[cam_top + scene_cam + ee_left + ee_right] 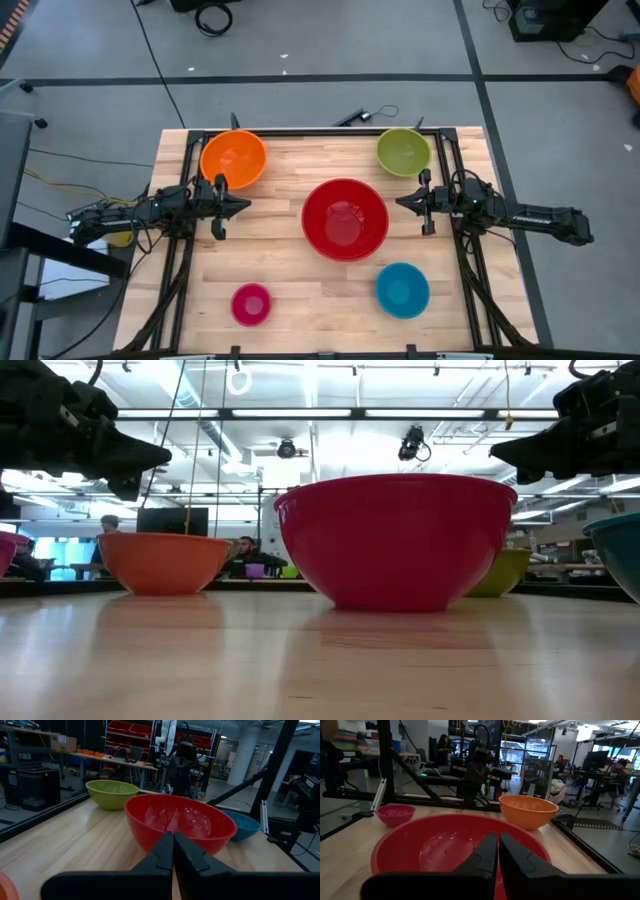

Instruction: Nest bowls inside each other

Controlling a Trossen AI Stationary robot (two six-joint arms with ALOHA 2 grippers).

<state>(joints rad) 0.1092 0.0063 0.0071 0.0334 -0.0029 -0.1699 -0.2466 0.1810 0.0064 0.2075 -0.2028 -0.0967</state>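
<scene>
High view: showed five bowls apart on worktop, none nested; red bowl between left end effector and right end effector, both closed, empty. Left wrist view: showed red bowl straight ahead. Judged as start; next called for opening, grasping orange bowl.

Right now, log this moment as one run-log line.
stage: not started | bowls: five apart, none nested | left gripper: shut, empty, beside red bowl | right gripper: shut, empty, opposite side
</scene>
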